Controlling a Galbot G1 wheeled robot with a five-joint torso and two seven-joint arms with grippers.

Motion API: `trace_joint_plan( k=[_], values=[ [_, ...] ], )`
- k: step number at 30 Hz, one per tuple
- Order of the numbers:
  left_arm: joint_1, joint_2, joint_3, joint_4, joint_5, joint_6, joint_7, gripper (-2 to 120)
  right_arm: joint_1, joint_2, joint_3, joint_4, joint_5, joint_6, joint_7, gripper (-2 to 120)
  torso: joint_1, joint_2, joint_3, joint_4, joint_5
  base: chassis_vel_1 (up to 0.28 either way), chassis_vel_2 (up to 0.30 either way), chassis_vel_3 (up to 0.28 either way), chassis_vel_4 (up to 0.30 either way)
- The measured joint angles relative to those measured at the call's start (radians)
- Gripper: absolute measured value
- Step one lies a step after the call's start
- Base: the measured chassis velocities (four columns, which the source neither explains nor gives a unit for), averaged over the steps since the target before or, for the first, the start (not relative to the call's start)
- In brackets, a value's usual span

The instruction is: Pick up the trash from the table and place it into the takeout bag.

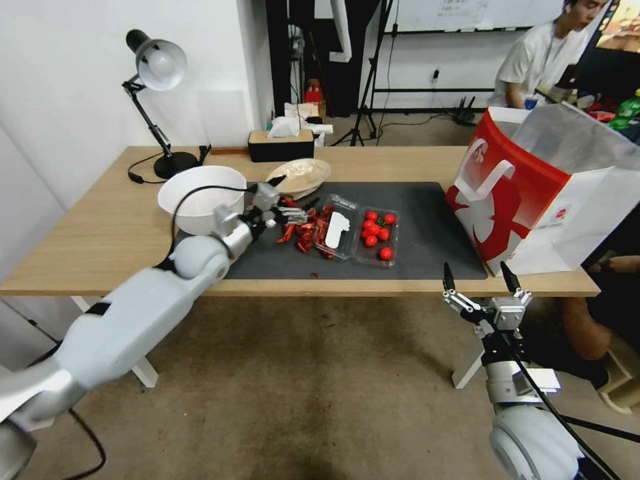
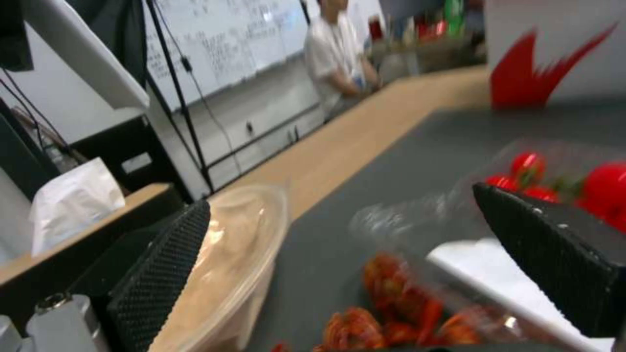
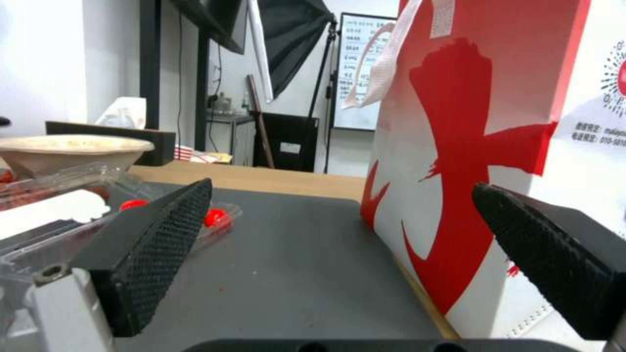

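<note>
Our left gripper (image 1: 293, 190) hangs with its jaws spread wide and nothing between them, low over the far left part of the dark grey mat (image 1: 427, 227); in the left wrist view one pad (image 2: 160, 274) stands against the rim of the beige shallow bowl (image 2: 234, 254) and the other (image 2: 561, 254) over the clear plastic clamshell (image 1: 357, 233), so the gap spans the heap of red scraps (image 2: 398, 313) beneath. We judge that we are lining up on a piece of trash here, though we cannot tell whether the bowl or the scraps are the target; to do it well we should settle on one, centre the gap over it, and come down square so that a pad does not knock the bowl's edge or push the clamshell, with its tomatoes (image 1: 377, 230), aside. The bowl sits just behind the scraps at the mat's back edge, beside a white bowl (image 1: 200, 197) on the bare wood of the table (image 1: 100, 233). Our right gripper (image 1: 481, 277) waits at the table's near edge, likewise released and empty; the takeout bag (image 1: 533, 200) stands just beyond it at the right end of the table, mouth up, well apart from the scraps across the mat.
</note>
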State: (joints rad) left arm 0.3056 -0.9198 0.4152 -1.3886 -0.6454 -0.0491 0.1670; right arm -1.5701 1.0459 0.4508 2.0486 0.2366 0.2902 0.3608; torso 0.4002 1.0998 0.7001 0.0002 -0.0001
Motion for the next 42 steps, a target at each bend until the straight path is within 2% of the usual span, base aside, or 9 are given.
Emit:
trace_joint_plan(
  k=[12,16,23,28,29,31,33,35,42],
  values=[
    [-0.146,-0.043,0.098,0.143,0.154,0.142,-0.016,100,0.015,0.006,0.002,-0.008,0.004,-0.001,0.004,100,0.0,0.0,0.0,-0.0002,0.0,0.0,0.0,0.0,0.0],
    [-0.184,-0.055,0.129,0.179,0.167,0.176,-0.018,98,0.019,0.009,0.003,-0.01,0.005,-0.002,0.004,100,0.0,0.0,0.0,-0.0002,0.0001,0.0,0.0,0.0,0.0],
    [-0.215,-0.058,0.166,0.213,0.171,0.185,-0.015,93,0.024,0.009,0.003,-0.013,0.007,-0.002,0.006,100,0.0,0.0,0.0,-0.0002,0.0001,0.0,0.0,0.0,0.0],
    [-0.226,-0.06,0.192,0.234,0.168,0.182,-0.011,74,0.028,0.007,0.003,-0.015,0.01,-0.002,0.007,100,0.0,0.0,0.0,-0.0002,0.0,0.0,0.0,0.0,0.0],
    [-0.226,-0.06,0.192,0.234,0.168,0.182,-0.011,74,0.028,0.007,0.003,-0.015,0.01,-0.002,0.007,100,0.0,0.0,0.0,-0.0002,0.0,0.0,0.0,0.0,0.0],
    [-0.232,-0.066,0.199,0.251,0.166,0.178,-0.007,63,0.031,0.007,0.003,-0.016,0.011,-0.002,0.007,100,0.0,0.0,0.0,-0.0001,0.0,0.0,0.0,0.0,0.0],
    [-0.233,-0.067,0.201,0.256,0.166,0.176,-0.006,61,0.032,0.007,0.003,-0.016,0.012,-0.002,0.007,100,0.0,0.0,0.0,-0.0001,0.0,0.0,0.0,0.0,0.0],
    [-0.24,-0.073,0.208,0.27,0.166,0.168,-0.003,48,0.034,0.007,0.002,-0.018,0.013,-0.002,0.008,100,0.0,0.0,0.0,-0.0003,0.0,0.0,0.0,0.0,0.0],
    [-0.249,-0.075,0.225,0.29,0.164,0.163,0.003,29,0.037,0.007,0.002,-0.021,0.015,-0.002,0.008,100,0.0,0.0,0.0,-0.0002,0.0,0.0,0.0,0.0,0.0]
  ],
)
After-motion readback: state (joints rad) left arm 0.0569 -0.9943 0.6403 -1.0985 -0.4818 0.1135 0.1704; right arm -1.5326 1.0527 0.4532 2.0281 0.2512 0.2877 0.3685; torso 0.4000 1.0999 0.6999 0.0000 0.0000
